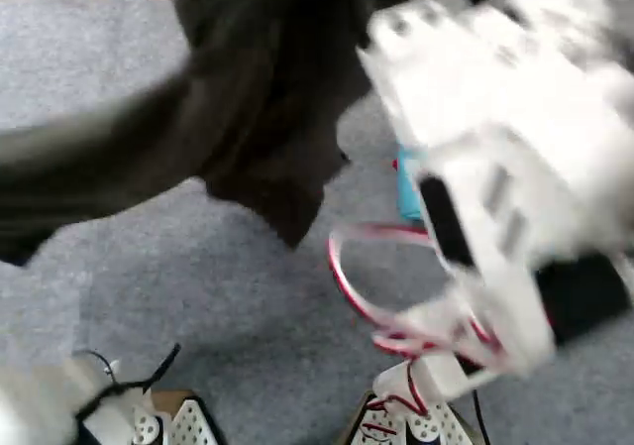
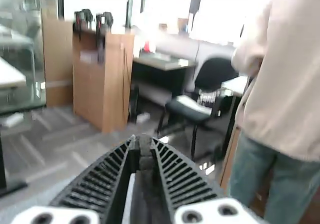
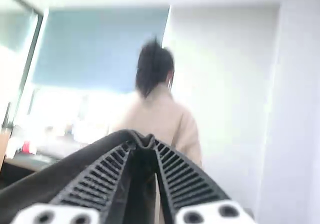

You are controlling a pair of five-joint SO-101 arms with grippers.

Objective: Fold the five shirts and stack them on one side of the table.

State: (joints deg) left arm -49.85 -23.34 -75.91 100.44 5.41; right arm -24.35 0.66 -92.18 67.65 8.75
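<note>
Jaws of your left gripper (image 2: 144, 143) were pressed together on a fold of the dark shirt (image 2: 144, 181), which ran down between the ribbed fingers (image 2: 172, 176). Your right gripper (image 3: 143, 140) pinched the same dark cloth, and from it the shirt draped away in a taut band (image 3: 47, 181).

In the high view the dark shirt (image 1: 258, 98) hung lifted off the table (image 1: 228, 316), stretched from the left edge of the picture up to the top middle, with one corner drooping toward the centre. A white arm (image 1: 495, 138) stood raised close to the camera and blocked your sight of the right half. Partly hidden beside it lay a blue thing (image 1: 407, 189). A red cable (image 1: 349, 284) looped out under that arm, near the drooping corner. Grey table surface showed between that corner and the arm bases (image 1: 416, 420) at the near edge.
</note>
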